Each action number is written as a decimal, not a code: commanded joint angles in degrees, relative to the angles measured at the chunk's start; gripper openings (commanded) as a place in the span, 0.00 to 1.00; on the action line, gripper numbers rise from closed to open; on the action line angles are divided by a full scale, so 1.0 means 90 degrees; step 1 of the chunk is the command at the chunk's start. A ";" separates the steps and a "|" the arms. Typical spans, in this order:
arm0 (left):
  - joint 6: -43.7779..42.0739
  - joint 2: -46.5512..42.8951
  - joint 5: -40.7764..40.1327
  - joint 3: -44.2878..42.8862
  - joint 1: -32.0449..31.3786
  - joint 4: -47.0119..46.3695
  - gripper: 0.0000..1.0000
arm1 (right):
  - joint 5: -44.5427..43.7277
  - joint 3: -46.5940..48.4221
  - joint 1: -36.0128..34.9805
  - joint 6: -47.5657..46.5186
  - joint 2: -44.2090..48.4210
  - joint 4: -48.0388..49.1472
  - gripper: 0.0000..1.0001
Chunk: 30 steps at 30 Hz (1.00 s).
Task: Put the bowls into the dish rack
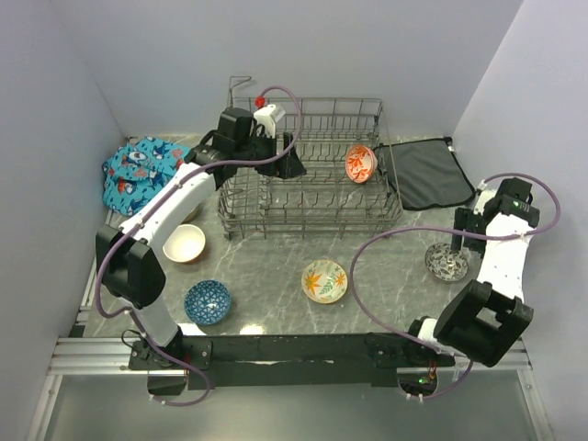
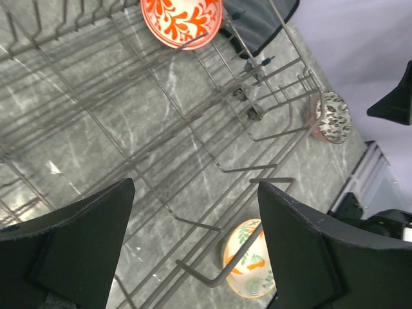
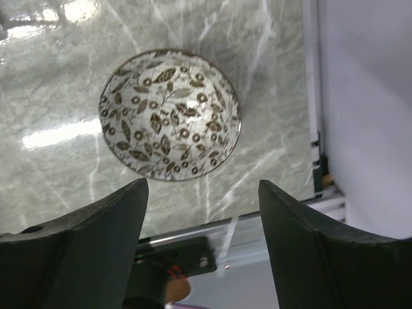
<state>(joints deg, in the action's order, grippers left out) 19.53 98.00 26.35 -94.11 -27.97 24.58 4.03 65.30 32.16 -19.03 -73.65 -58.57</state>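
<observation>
The left end effector hangs released and empty over the dish rack at upper centre, where the orange-red bowl sits at the rack's right end. At right, the right end effector, also released, hovers above the speckled bowl. The cream bowl, blue bowl and leaf-patterned bowl rest on the surface below the rack.

I count six total: orange-red patterned bowl upper centre, plain cream bowl, a partly hidden bowl behind it and blue patterned bowl left, orange-leaf bowl centre, black-and-white bowl right. One dish rack, one dark mat, one blue printed cloth.
</observation>
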 commanded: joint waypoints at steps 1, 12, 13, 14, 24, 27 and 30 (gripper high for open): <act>-0.0480 0.0000 -0.0232 -0.0578 -0.0018 0.0101 0.84 | 0.0118 -0.0029 0.0108 -0.0571 -0.0224 0.0569 0.77; -0.0647 0.0117 -0.0437 -0.0521 0.0129 0.0384 0.85 | 0.0362 0.0089 0.0489 -0.1001 -0.1612 0.1155 0.68; -0.0627 0.0166 -0.0486 -0.0501 0.0129 0.0375 0.86 | 0.0362 0.0079 0.0489 -0.1050 -0.1680 0.1175 0.68; -0.0588 0.0186 -0.0506 -0.0501 0.0138 0.0384 0.86 | 0.0353 0.0088 0.0489 -0.1127 -0.1719 0.1175 0.67; -0.0627 0.0498 -0.0740 -0.0813 0.0129 0.0287 0.86 | 0.0304 -0.0331 0.0538 -0.1373 -0.2178 0.1174 0.58; -0.0617 0.0489 -0.0789 -0.0775 0.0119 0.0267 0.86 | 0.0382 -0.0410 0.0538 -0.1353 -0.2305 0.1273 0.58; -0.0627 0.0420 -0.0828 -0.0677 0.0100 0.0257 0.86 | 0.0538 -0.0351 0.0538 -0.1343 -0.2529 0.1312 0.56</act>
<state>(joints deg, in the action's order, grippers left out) 15.07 103.35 19.92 -98.76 -26.76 28.34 7.01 61.43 36.62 -30.39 -95.00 -48.69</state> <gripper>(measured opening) 0.857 0.575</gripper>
